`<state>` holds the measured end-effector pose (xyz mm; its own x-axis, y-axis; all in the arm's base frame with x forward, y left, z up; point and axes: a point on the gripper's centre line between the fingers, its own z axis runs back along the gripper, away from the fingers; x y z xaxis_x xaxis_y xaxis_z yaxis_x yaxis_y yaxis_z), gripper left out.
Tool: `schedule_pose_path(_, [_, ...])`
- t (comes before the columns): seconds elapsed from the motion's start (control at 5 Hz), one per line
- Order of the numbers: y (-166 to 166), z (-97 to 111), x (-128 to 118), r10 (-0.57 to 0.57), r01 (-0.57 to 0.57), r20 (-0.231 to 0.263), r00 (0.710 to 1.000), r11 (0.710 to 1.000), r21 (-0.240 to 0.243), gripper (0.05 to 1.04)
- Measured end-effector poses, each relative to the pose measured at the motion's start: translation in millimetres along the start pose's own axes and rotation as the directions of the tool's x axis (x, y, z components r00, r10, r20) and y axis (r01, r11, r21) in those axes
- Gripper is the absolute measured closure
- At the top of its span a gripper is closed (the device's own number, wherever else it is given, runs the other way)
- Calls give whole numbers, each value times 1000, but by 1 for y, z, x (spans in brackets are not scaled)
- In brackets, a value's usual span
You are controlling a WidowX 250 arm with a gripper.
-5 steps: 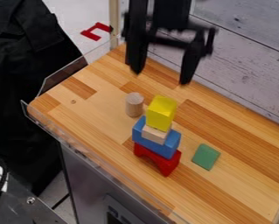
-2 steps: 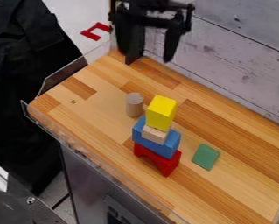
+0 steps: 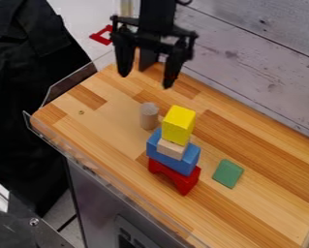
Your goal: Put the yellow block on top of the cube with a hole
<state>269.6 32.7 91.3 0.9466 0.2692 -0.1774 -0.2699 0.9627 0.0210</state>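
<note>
The black gripper [image 3: 145,81] hangs over the back left part of the wooden counter, its two fingers spread apart with nothing between them. In front of it and to the right stands a stack of blocks. The yellow block [image 3: 178,125] is at the top, resting on a small plain wooden block [image 3: 171,148]. That one sits in a blue block [image 3: 173,159], which rests on a red arched block [image 3: 175,178]. I cannot tell which of these is the cube with a hole.
A wooden cylinder [image 3: 148,116] stands just left of the stack, and a green block [image 3: 227,173] lies to its right. A clear rim [image 3: 72,84] edges the counter's left side. Behind the counter runs a grey plank wall [image 3: 260,63].
The gripper has moved left across the back of the counter, coming down a little. The stacked blocks have not moved.
</note>
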Motion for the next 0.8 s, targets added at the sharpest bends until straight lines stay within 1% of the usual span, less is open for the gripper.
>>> schedule_pose_path(0.2, [2, 2, -3, -27, 27, 50, 998, 1000, 1, 83])
schedule_pose_path(0.4, [-3, 2, -2, -11, 14, 66, 998, 999, -39, 83])
schedule_pose_path(0.8, [-2, 2, -2, -8, 11, 66, 998, 999, -39, 83])
